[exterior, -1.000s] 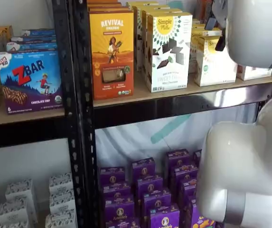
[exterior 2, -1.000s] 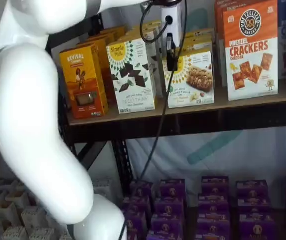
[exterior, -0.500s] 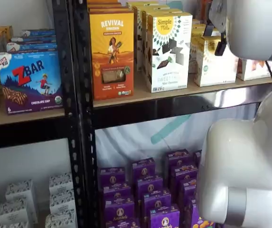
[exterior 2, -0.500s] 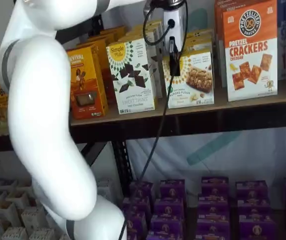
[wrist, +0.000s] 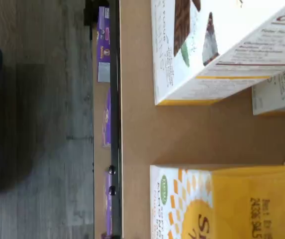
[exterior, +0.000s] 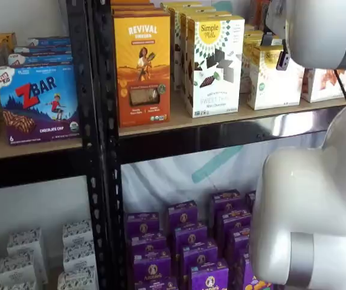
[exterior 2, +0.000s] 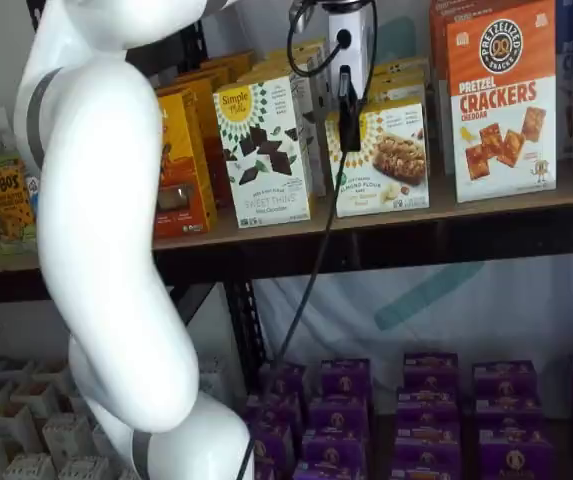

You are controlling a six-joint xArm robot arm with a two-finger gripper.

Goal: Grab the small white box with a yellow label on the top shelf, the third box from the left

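My hand (exterior 2: pixel 347 110) hangs before the almond flour box (exterior 2: pixel 381 160) on the top shelf (exterior 2: pixel 386 222) | fingers seen side-on, cannot tell their gap | open shelf strip beside the Sweet Thins box (exterior 2: pixel 264 152).

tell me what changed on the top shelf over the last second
The arm swung: in a shelf view its big white link now covers more of the orange Revival box and uncovers the Bobo's box. The black fingers shifted slightly right before the small white box with the yellow label, taking hold of nothing. No box moved.
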